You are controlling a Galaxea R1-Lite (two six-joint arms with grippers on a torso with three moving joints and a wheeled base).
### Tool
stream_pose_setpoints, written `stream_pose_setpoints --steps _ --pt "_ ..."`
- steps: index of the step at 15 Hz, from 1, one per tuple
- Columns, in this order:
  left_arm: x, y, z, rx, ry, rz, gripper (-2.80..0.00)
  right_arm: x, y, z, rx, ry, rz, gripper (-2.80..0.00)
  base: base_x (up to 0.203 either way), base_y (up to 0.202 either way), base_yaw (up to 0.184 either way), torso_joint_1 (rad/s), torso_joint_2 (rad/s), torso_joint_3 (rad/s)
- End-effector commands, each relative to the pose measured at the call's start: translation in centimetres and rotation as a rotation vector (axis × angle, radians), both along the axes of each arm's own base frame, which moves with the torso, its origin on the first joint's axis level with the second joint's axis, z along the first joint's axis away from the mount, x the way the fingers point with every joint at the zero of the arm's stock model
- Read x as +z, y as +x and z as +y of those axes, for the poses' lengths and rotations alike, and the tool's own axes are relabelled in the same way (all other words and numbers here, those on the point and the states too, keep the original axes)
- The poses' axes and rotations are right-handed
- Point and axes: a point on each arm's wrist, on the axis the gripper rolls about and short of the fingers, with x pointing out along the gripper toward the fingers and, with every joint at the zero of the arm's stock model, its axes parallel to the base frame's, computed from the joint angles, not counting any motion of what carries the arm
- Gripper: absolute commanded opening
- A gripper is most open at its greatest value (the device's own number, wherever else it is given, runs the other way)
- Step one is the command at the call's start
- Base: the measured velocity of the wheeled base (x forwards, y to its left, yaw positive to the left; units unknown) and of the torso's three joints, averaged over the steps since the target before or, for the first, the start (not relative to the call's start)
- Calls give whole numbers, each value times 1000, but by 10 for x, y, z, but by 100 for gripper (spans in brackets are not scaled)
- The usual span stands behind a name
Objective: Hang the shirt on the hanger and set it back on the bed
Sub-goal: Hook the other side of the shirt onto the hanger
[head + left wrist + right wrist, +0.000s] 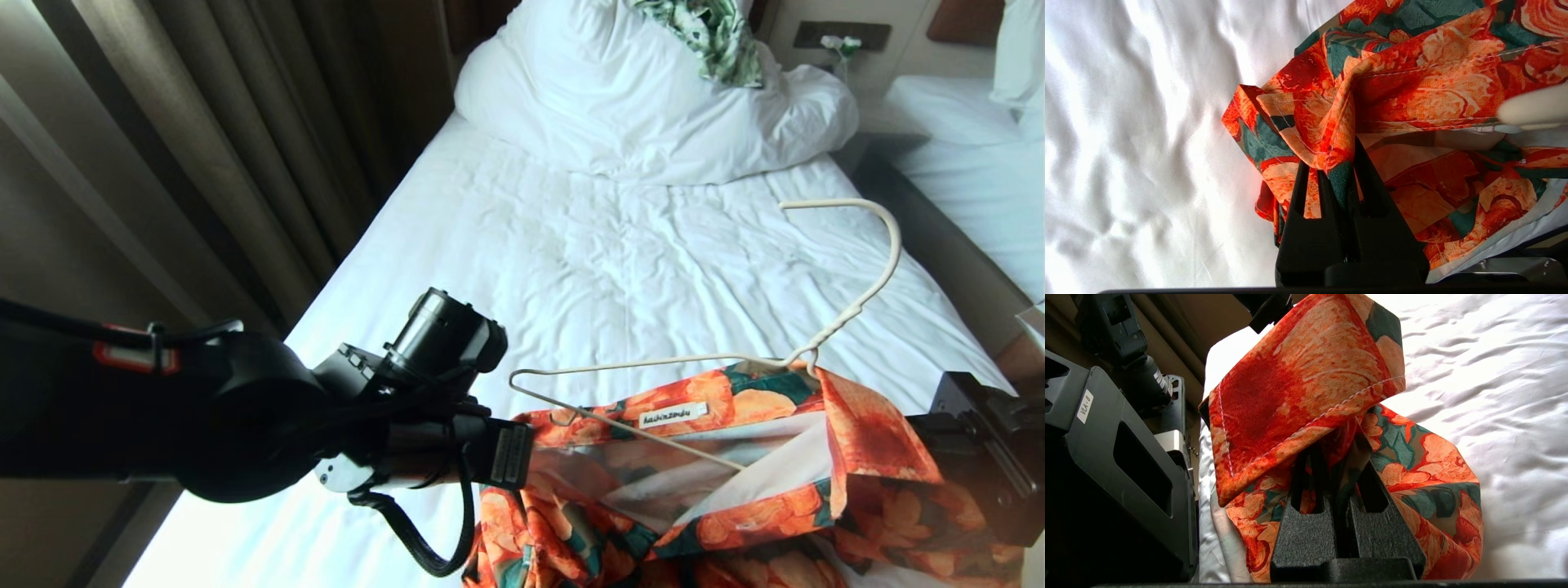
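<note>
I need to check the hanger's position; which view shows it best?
The head view: the whole hanger shows, hook up, lower wire inside the shirt. The left wrist view shows only a blurred cream tip; the right wrist view shows none.

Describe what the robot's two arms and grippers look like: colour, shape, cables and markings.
Both arms are matt black. The left arm has a cylindrical wrist camera, a looping black cable and a red-orange tag. The left gripper and right gripper have black, textured, wedge-shaped fingers with slots.
</note>
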Motion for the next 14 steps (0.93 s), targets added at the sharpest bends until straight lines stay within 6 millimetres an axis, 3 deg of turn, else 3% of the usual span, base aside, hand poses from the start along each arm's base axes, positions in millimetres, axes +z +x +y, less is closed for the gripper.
stream_pose_setpoints --steps 1,8,14 --pt "3 4 9 26 -8 1 -280 2 0 0 7 2 -12 -280 0 0 0 0 0 0" --pt "16 15 22 16 3 -57 -280 -3 0 0 9 1 4 -280 0 0 0 0 0 0" --pt "47 13 31 -7 7 -132 -280 -3 3 -1 -4 -2 3 -280 0 0 0 0 0 0"
